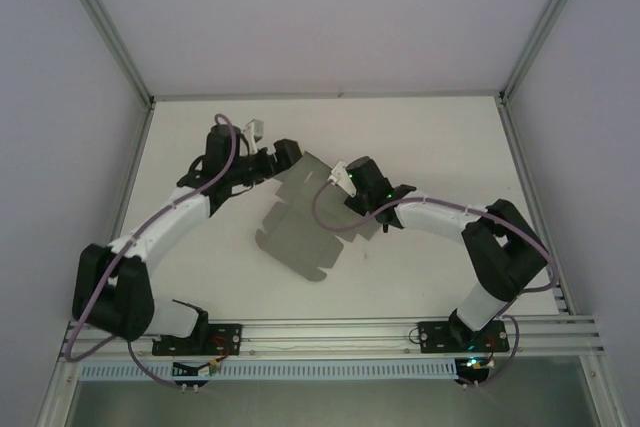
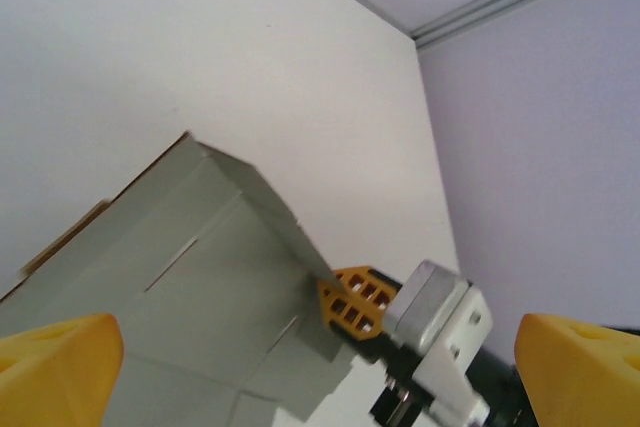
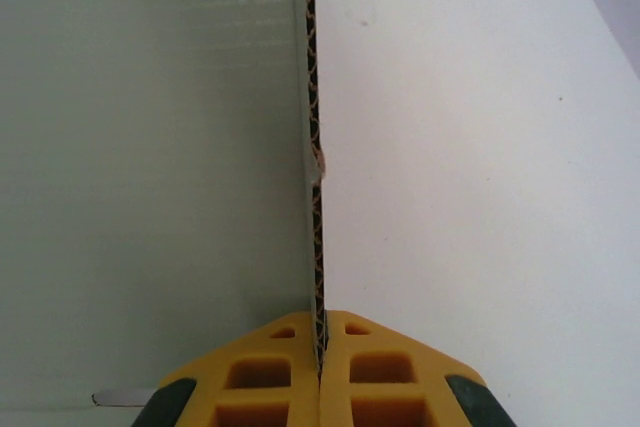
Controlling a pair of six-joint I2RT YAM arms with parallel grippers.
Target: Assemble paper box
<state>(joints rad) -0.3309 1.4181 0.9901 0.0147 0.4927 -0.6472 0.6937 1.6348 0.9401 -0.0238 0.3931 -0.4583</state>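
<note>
Your right pincer [image 3: 320,347] was closed tight on one edge of the paper box [image 1: 300,227], with that panel standing upright out of its grip. Your left pincer [image 2: 320,377] was spread wide and held nothing, the grey sheet just ahead of it. The card looked light, stiff across panels, weak at creases and easy to crush, so free edges seemed the best hold. Bare table [image 1: 430,137] lay open beyond both pincers.

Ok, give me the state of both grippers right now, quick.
Left gripper: open, jaws spread wide, holding nothing.
Right gripper: closed on an edge of the paper box.
</note>
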